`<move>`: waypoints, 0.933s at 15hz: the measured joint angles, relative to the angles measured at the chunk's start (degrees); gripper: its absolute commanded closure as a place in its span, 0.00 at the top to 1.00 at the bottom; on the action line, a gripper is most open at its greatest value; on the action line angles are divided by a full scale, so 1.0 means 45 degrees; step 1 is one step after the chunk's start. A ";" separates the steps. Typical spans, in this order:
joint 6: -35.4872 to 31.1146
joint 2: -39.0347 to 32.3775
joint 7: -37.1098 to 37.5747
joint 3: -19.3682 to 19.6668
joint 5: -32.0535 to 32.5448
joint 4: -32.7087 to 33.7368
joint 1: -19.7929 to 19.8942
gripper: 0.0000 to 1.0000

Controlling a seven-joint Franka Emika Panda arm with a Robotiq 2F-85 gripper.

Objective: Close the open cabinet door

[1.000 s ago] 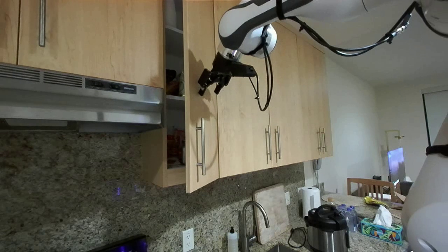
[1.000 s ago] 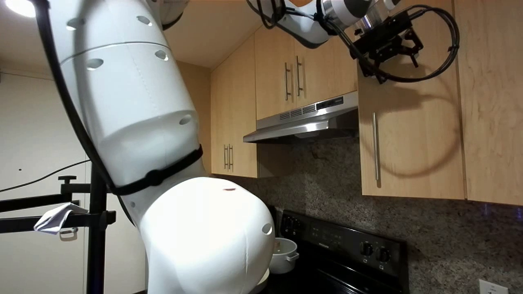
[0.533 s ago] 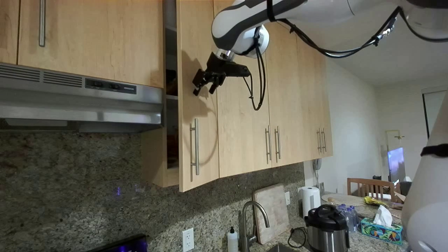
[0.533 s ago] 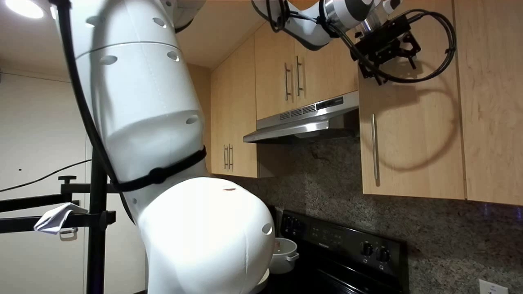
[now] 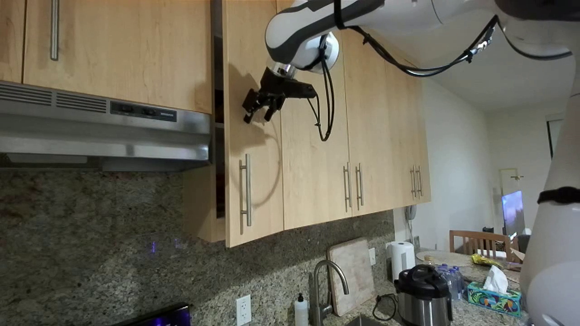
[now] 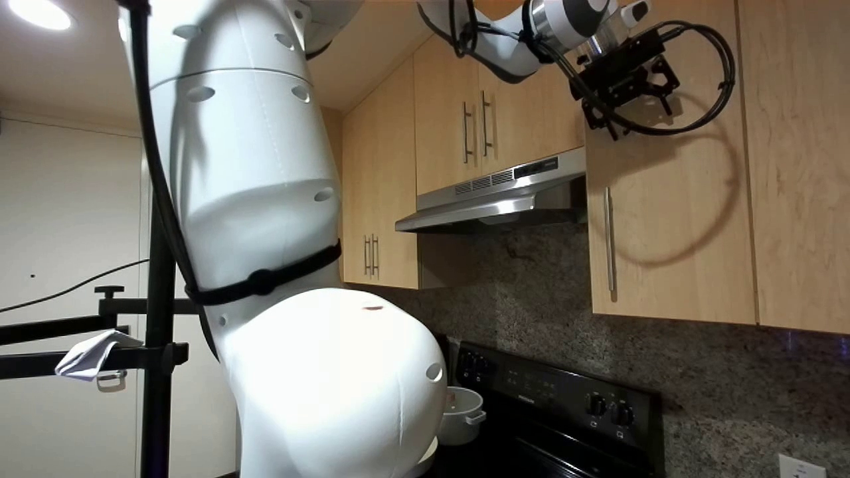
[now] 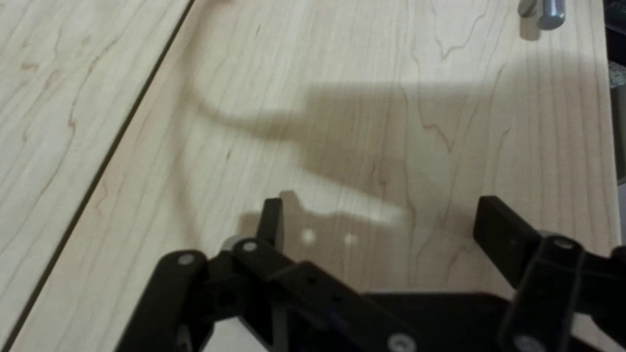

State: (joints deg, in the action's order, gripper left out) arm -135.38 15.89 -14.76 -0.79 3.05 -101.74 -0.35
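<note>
The light-maple cabinet door stands partly open, with a dark gap into the cabinet along its handle side. Its outer face also shows in an exterior view and fills most of the wrist view. Its slim silver bar handle is low near the free edge; the handle's end shows in the wrist view. My gripper is open and empty at the outer face, above the handle, also visible in an exterior view. Its spread fingers face the wood; I cannot tell whether they touch it.
A range hood and a shorter cabinet door adjoin on the handle side. A closed tall door adjoins the hinge side. Below are a faucet, a cutting board and a pressure cooker.
The cabinet door has swung further inward and the gap into the cabinet has narrowed. My arm and gripper have moved along with it, staying open at its outer face.
</note>
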 measured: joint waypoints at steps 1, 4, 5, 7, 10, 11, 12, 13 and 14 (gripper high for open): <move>0.0085 -0.0100 0.0000 -0.0030 0.0001 0.0155 -0.0003 1.00; 0.0272 -0.0385 0.0000 -0.0091 0.0001 0.0577 -0.0040 1.00; 0.0324 -0.0474 0.0000 -0.0099 0.0003 0.0707 -0.0065 1.00; 0.0473 -0.0634 0.0000 -0.0104 0.0071 0.0926 -0.0122 1.00; 0.0653 -0.0873 0.0000 -0.0167 0.0382 0.1194 -0.0139 1.00; 0.0711 -0.0969 0.0005 -0.0195 0.0527 0.1293 -0.0139 1.00; 0.0782 -0.1077 0.0020 -0.0221 0.0664 0.1413 -0.0139 1.00; 0.0840 -0.1183 0.0119 -0.0251 0.0830 0.1536 -0.0139 1.00; 0.0896 -0.1280 0.0261 -0.0284 0.1011 0.1640 -0.0140 1.00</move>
State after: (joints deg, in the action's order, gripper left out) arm -131.35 10.13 -13.59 -2.07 7.59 -94.37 -0.98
